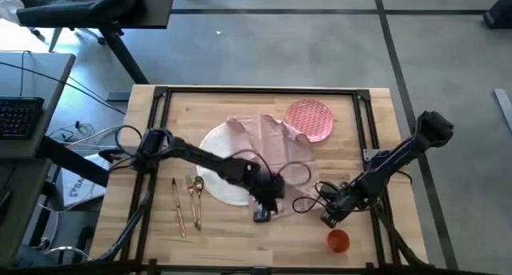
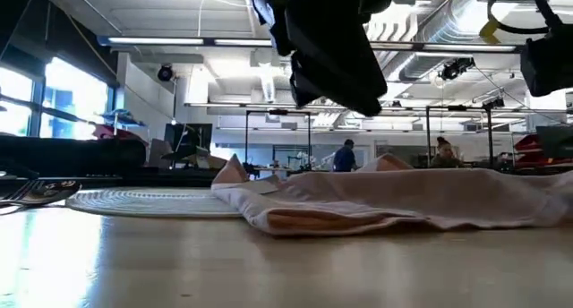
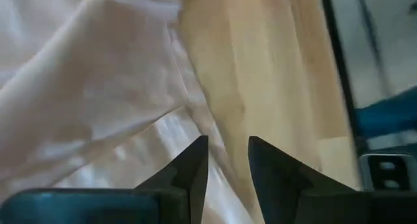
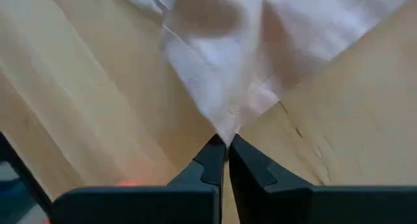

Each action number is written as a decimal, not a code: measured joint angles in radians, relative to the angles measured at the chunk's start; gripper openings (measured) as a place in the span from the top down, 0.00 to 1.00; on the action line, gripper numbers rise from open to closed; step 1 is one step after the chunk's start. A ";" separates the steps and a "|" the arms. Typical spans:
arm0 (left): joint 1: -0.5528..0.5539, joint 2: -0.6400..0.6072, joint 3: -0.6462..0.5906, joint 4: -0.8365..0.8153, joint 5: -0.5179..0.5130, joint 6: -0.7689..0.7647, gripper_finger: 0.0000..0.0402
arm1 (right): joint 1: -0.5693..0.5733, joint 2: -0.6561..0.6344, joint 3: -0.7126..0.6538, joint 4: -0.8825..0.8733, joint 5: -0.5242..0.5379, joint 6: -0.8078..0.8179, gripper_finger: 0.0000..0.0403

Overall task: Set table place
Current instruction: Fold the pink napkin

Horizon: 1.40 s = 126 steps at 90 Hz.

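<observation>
Napkin step in hand. Nearest the front edge of the table (image 1: pixel 376 107), the orange cup (image 1: pixel 338 241) is seen standing alone. Just behind it, a corner of the pink napkin (image 4: pixel 221 68) is pinched by the right gripper (image 4: pixel 226 152). The left gripper (image 3: pixel 228 160) is held slightly parted over the cloth's near edge, grasping nothing. Beyond, the napkin is draped over the white plate (image 1: pixel 214 175); the pink plate (image 1: pixel 310 119) lies farthest. Next, the cloth likely needs pulling clear and flat.

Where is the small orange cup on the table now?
In the high view, the orange cup stands near the table's front right edge, just beyond the right gripper.
</observation>
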 joint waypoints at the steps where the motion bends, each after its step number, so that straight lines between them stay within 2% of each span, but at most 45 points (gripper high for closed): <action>1: -0.002 0.005 0.000 0.003 -0.006 -0.006 0.76 | -0.001 0.000 0.000 0.002 0.001 0.001 1.00; 23: -0.022 0.104 0.000 0.149 -0.075 -0.040 0.70 | -0.016 0.000 0.000 0.031 0.010 0.019 1.00; 47: -0.048 0.124 0.001 0.061 -0.226 -0.044 0.73 | -0.015 0.000 0.000 0.048 0.009 0.064 1.00; 85: -0.049 0.135 0.001 0.037 -0.205 -0.090 0.99 | -0.015 0.000 0.000 0.068 0.013 0.069 1.00; 126: -0.069 0.065 0.001 -0.232 -0.202 -0.081 1.00 | -0.015 0.000 0.000 0.074 0.029 0.069 1.00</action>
